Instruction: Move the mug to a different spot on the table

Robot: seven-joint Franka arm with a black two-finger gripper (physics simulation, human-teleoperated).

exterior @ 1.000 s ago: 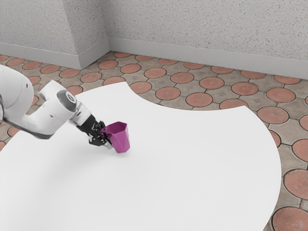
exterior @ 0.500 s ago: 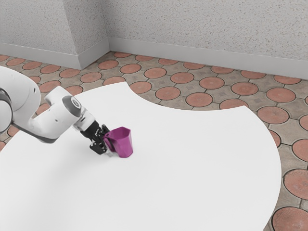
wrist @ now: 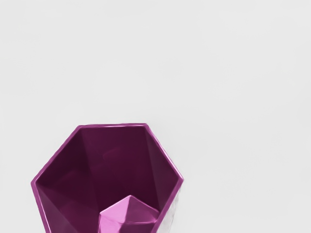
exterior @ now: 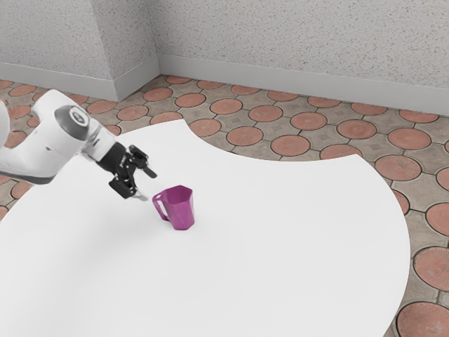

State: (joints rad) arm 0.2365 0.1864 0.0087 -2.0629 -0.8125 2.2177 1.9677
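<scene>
1. The room has a grey speckled wall (exterior: 280,35) with a pale skirting board, and a floor (exterior: 309,119) of round terracotta tiles. A big white table (exterior: 295,281) with a curvy edge takes up most of the exterior view's lower half.
2. The mug (exterior: 177,208) is a magenta, faceted thing. It stands upright on the table, a bit left of centre in the exterior view and well in from any edge. Its mouth faces up.
3. The mug's handle (exterior: 160,205) sticks out toward the exterior view's left, which is the side the arm comes in from.
4. The white arm (exterior: 49,144) reaches in from the left edge of the exterior view. Its black gripper (exterior: 147,186) hangs up and to the left of the mug, near the handle but clear of it.
5. The fingers are spread apart with nothing between them. There's bare table showing between the fingertips and the mug, so nothing is touching.
6. The wrist view looks down into the mug (wrist: 107,179). You can see a six-sided rim and a dark purple inside, with plain white table (wrist: 218,73) around it.
7. In that view a lighter, shiny faceted bit sits at the near side of the mug. It's probably the inside bottom, but I can't say for sure from this angle.
</scene>
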